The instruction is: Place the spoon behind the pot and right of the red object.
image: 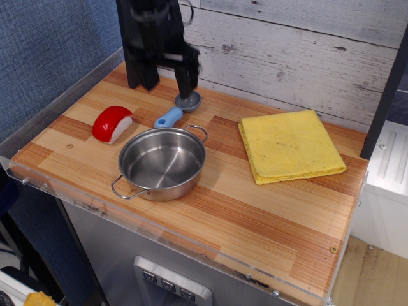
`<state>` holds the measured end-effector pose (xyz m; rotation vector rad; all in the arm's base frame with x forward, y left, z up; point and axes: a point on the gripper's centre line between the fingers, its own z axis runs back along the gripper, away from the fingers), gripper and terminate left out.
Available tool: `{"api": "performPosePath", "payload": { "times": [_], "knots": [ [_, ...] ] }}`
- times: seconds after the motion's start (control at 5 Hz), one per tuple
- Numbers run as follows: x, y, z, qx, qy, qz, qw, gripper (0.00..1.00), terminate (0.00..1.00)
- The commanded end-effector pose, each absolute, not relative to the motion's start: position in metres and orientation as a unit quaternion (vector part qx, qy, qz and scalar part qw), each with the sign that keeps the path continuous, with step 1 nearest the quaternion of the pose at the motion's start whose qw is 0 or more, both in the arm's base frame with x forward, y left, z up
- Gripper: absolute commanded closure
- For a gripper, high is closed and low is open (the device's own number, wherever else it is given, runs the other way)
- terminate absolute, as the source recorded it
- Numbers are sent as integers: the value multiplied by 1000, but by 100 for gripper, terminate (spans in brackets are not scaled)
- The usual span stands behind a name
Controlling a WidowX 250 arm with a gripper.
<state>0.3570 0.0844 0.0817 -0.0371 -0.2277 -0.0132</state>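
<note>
Wooden table [268,210]: one spoon [178,109], one pot [162,163], one red object [112,123]; gripper [169,64] blurred, apparently spread, empty.

A robot test bench made up as a toy kitchen: a wooden tabletop [255,210] edged in clear plastic, whitewashed plank backdrop [306,44] at twelve o'clock, blue textured panel [44,51] at nine.

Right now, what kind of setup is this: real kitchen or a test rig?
Likely a lab test rig styled as a kitchen: a small wooden tabletop with a clear acrylic edge, toy-like props such as the spoon and steel pot, and a plank-pattern backdrop.
</note>
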Motion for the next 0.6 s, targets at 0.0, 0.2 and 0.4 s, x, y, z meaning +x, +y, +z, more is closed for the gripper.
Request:
{"api": "performPosePath", "payload": {
  "times": [0.0,0.2,0.4],
  "knots": [
    [332,66,161,-8,-185,-24,982,0,0],
    [323,53,189,-14,-207,-34,978,0,0],
    [315,47,205,-13,-211,-43,976,0,0]
  ]
}}
